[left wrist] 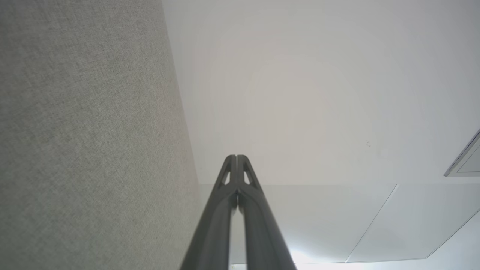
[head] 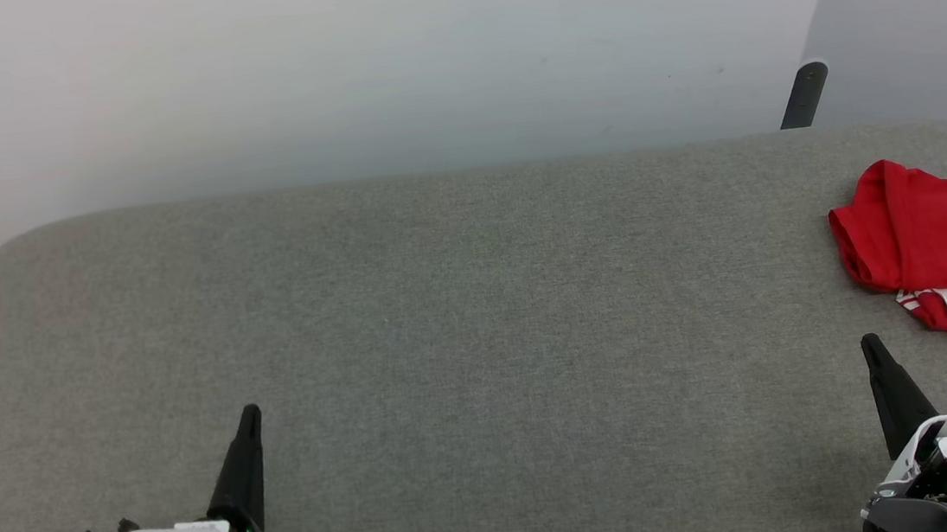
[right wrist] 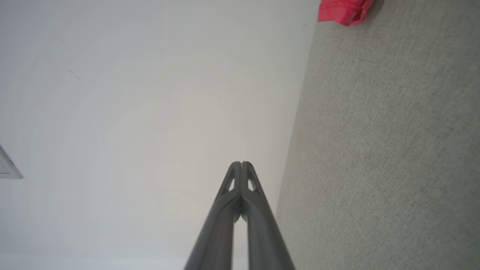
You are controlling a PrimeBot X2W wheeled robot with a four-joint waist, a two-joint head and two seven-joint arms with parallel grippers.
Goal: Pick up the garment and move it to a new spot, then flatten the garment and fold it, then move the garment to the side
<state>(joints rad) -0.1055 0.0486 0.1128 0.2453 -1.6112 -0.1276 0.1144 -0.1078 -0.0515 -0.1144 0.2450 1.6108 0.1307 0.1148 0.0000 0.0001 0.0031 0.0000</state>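
Starting at the fingers: the left gripper (head: pixel 249 412) has its two long dark fingers (left wrist: pixel 219 217) pinched together tip to tip, clenched on nothing. The left wrist view shows just a thin slit between them lower down. Same deal with the right gripper (head: pixel 870 342): tips touching, totally empty.

Both sit low in the head view, left one at lower left, right one at lower right, pointing away from the robot. Under and around them is a big grey woven-fabric surface (head: pixel 477 300) with a rounded far left corner.

The garment (head: pixel 926 227), a bright red soft-fabric T-shirt with a white sleeve and thin red-and-white striping poking out at its near side, lies folded at the far right of that surface, partly cut off by the picture edge. It's beyond the right gripper and a bit to its right, near but not touching. The right wrist view catches a red corner of it at the top.

Behind the surface is a plain pale wall (head: pixel 333 71), plus a short dark rounded post (head: pixel 805 95) near the far right corner.
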